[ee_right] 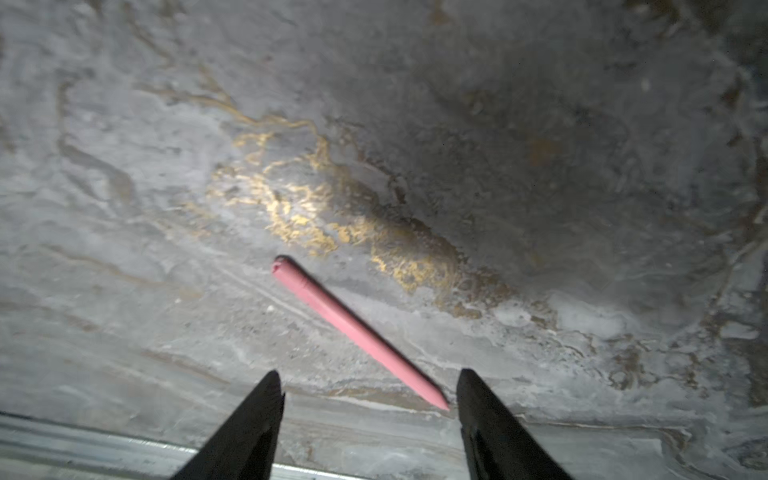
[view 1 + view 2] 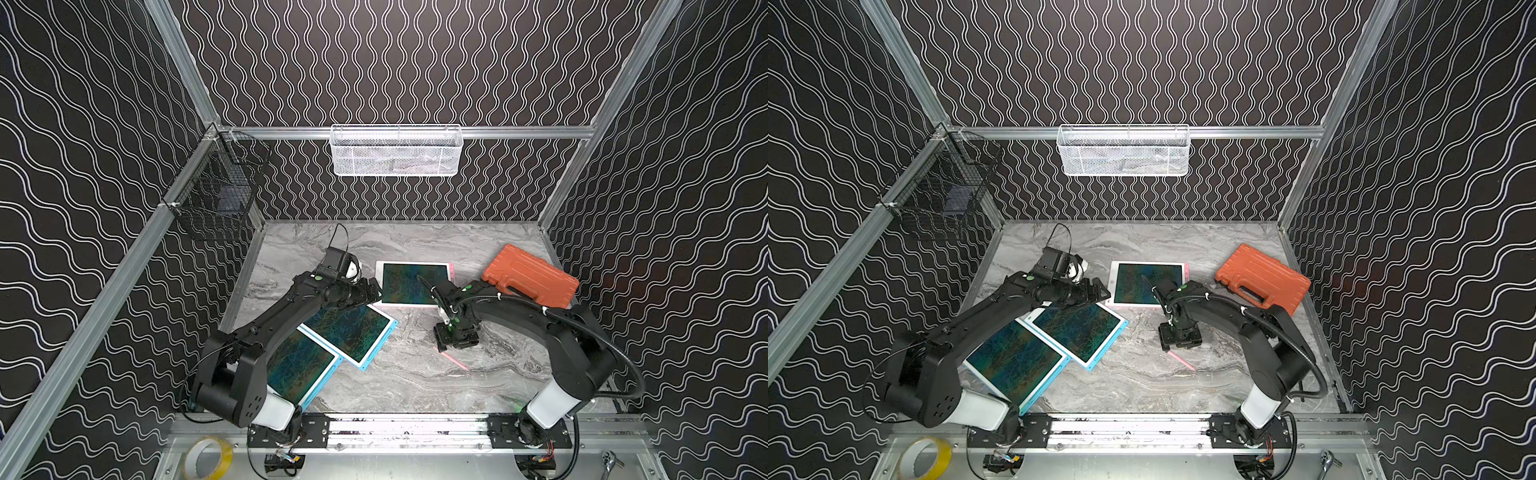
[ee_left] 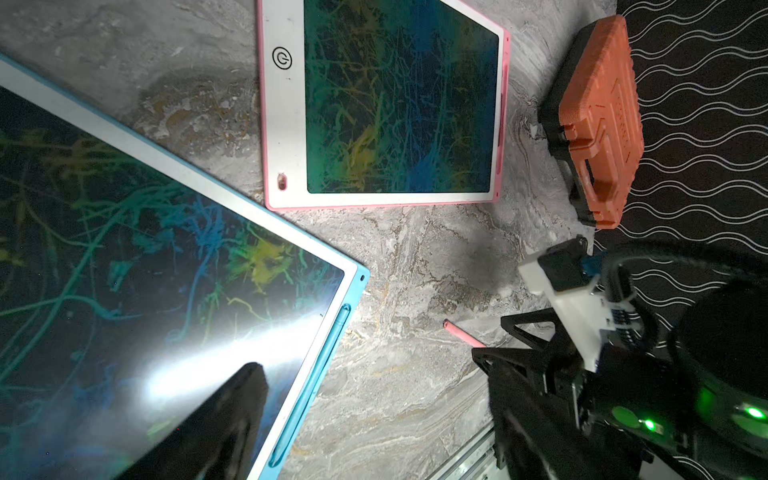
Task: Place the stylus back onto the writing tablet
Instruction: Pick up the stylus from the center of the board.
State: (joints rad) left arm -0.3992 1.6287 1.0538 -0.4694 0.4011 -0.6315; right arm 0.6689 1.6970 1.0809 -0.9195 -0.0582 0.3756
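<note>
- Marble tabletop (image 2: 415, 386): pink stylus (image 1: 357, 330) laid flat on it, off tablet.
- Pink-framed writing tablet (image 2: 401, 282) set toward back wall, beyond right gripper (image 1: 368, 378).
- Right gripper held low over stylus, jaws spread, nothing grasped; judged nearer arm.
- Left gripper (image 2: 374, 291) spread, empty, beside tablet's edge.
- Stylus axis set diagonally across jaw gap, pointed tip just beside one finger; wrist turn judged needed.
- In top views stylus partly hidden under gripper; tablet's side slot hard to make out.

- Pink stylus (image 2: 454, 360): one end hidden beneath right gripper (image 2: 456, 344) in both top views.
- Nearer blue tablet (image 2: 297, 365): partly covered by left arm (image 2: 270, 328).
- Left gripper (image 2: 374, 291): in its wrist view both fingers, blurred and cut off by the edge.
- White mesh basket (image 2: 397, 151): contents too indistinct to tell.
</note>
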